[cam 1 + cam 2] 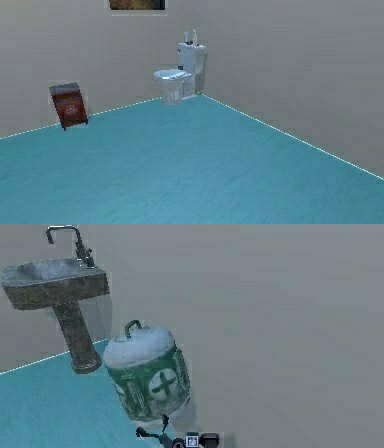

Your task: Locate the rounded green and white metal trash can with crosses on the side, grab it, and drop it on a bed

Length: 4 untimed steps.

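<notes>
A rounded green and white metal trash can [148,374], marked with dark green crosses on white discs on its green side band and fitted with a dark loop handle on its domed lid, is seen in the arm side view. It is tilted with its lid leaning toward that view's left. It hangs at the far end of the pincer [155,434], clear of the smooth teal floor [50,409], so it is held by the pincer. One small white square with black marks [190,441] is seen just right of the pincer at the bottom edge. A mottled grey-brown stone pedestal sink [55,286] with a curved metal tap [70,242] is placed at the far edge of the floor, against the plain beige wall [290,314], near the can. In the forward view a white ceramic toilet [182,75] is set in the far corner of the floor. A dark reddish-brown boxy object in a pale frame [68,105] is leaned at the floor's left edge. A dark framed picture [137,5] is hung on the wall above.
</notes>
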Tool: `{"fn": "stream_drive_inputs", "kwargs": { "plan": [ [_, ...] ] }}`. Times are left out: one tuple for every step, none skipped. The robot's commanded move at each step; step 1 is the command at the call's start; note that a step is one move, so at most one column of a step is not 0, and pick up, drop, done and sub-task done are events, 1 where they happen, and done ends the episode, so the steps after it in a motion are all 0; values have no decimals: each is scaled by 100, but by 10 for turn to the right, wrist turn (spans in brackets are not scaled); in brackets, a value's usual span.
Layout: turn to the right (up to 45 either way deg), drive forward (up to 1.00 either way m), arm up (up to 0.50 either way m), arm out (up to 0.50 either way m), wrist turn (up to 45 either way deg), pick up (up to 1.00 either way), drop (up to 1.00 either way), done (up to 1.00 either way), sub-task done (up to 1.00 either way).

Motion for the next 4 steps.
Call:
{"fn": "stream_drive_inputs", "kwargs": {
  "plan": [
    [0,0,38,0,0,0,0,0,0],
    [0,0,0,0,-450,0,0,0,0],
    [0,0,0,0,-450,0,0,0,0],
    [0,0,0,0,-60,0,0,0,0]
  ]
}}
